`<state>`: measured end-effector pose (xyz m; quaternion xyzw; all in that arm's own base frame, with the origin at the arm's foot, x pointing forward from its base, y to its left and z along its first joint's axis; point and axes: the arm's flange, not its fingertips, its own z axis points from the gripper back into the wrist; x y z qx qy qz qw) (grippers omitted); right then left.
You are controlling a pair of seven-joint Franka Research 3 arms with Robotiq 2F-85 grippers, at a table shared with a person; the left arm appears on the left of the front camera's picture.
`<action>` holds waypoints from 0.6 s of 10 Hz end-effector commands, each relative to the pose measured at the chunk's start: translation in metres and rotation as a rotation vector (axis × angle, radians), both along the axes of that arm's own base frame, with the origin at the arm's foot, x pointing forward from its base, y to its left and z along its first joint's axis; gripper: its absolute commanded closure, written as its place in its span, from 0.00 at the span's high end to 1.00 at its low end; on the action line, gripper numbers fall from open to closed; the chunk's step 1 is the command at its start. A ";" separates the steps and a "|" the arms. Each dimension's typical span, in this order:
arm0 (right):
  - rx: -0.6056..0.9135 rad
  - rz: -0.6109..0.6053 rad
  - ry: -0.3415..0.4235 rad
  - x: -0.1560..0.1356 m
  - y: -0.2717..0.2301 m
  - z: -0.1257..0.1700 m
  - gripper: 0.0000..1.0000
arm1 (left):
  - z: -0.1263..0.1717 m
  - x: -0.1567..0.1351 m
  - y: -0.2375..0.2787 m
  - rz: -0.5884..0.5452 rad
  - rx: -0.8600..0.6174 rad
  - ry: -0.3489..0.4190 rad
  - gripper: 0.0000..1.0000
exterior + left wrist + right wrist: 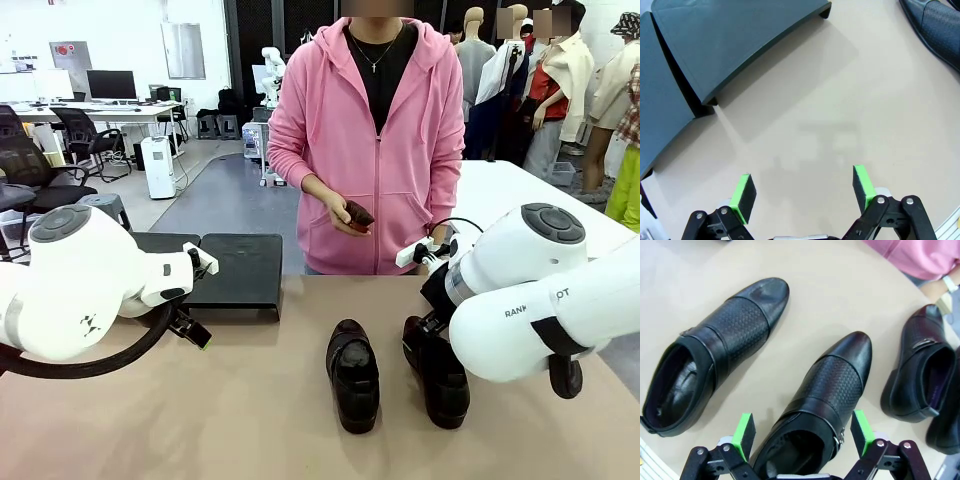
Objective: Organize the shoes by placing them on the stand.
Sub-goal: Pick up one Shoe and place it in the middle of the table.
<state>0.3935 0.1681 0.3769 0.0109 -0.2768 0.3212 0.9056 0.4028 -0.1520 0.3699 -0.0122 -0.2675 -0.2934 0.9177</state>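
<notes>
black glossy shoes (353, 375) lie on the tan desk (200, 420), apart from the stand (240, 268), which sits at the desk's far edge toward my left. my left tool (804, 192) hangs wide open over the desk just in front of the stand, its green pads well apart with nothing between them. part of a shoe shows at the upper right corner of that wrist view. my right tool (802, 430) is spread just as wide over the heel end of one shoe, a pad on either side. i cannot tell whether the pads touch the leather. a second shoe (715, 355) lies beside it, toe pointing the same way, and a third shoe (920, 372) and a fourth shoe (946, 425) lie on the other side. the person (370, 150) stands at the far side with a small dark thing in one hand (340, 212).
</notes>
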 end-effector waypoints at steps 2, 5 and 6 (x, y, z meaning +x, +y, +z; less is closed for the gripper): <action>0.028 -0.061 0.138 -0.041 -0.011 0.096 1.00 | 0.079 -0.034 0.023 0.119 -0.159 0.143 1.00; 0.246 -0.168 0.210 -0.123 -0.080 0.171 1.00 | 0.147 -0.112 0.093 0.042 -0.387 0.233 1.00; 0.290 -0.224 0.210 -0.148 -0.113 0.178 1.00 | 0.155 -0.139 0.123 -0.022 -0.443 0.272 1.00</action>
